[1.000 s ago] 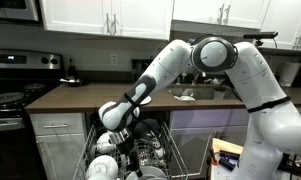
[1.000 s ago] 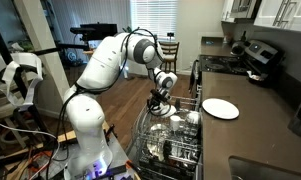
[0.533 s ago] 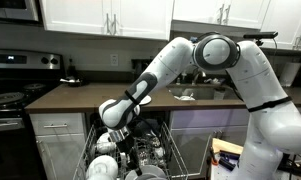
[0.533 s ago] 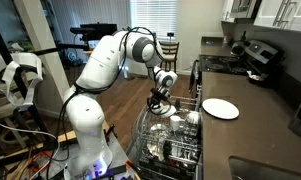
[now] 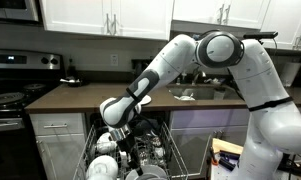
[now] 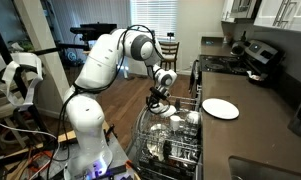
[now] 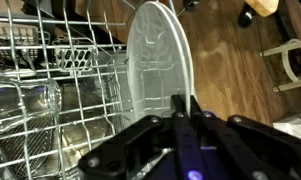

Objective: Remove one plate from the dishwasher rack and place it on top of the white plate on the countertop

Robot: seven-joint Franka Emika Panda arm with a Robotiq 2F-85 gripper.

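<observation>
One upright plate (image 7: 155,60) stands on edge among the tines of the dishwasher rack (image 7: 50,75). In the wrist view the pincer (image 7: 187,108) is clamped on its rim. In an exterior view the arm (image 5: 175,55) slopes down from a high elbow, with the wrist bent low over the pulled-out rack. The white plate (image 6: 220,108) lies flat on the dark counter (image 6: 265,128) beside the rack, well apart from the pincer. Any lettering on the arm is too small to read.
</observation>
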